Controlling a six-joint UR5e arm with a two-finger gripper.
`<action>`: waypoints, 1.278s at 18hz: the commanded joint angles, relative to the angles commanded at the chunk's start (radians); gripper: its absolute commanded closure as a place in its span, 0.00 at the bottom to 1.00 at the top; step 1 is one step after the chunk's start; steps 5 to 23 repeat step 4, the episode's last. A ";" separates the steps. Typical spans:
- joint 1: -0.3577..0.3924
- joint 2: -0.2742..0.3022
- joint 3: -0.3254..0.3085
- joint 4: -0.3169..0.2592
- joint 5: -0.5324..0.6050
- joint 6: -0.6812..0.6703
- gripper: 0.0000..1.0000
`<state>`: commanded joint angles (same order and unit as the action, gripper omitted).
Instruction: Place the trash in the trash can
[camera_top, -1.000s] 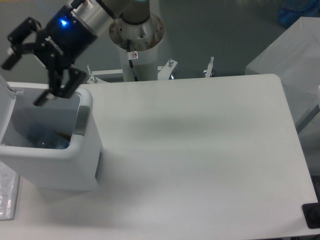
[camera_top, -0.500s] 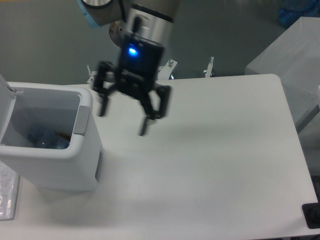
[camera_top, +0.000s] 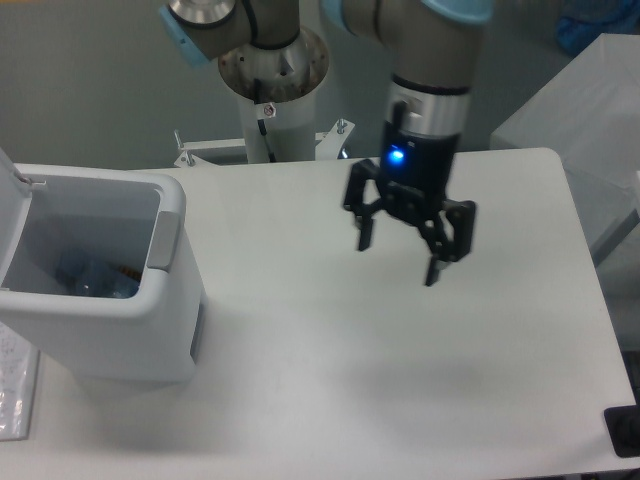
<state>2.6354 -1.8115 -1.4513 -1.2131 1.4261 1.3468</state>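
Hand (camera_top: 398, 258) hangs released and empty above the counter (camera_top: 330, 380); bottle (camera_top: 92, 278) lies inside the trash can (camera_top: 120, 335) at the left edge. Judging by this, nothing remains to grasp; retreat clear.

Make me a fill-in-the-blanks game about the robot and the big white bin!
1. The gripper hangs above the table with its jaws ____.
2. The lid of the trash can is ____.
3. A bottle with a blue label lies ____ the trash can.
4. A small ____ light glows on the gripper's body.

Missing words: open; open; inside; blue
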 joint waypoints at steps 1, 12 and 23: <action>-0.005 -0.011 0.006 -0.014 0.016 0.000 0.00; -0.009 -0.014 0.000 -0.019 0.019 0.000 0.00; -0.009 -0.014 0.000 -0.019 0.019 0.000 0.00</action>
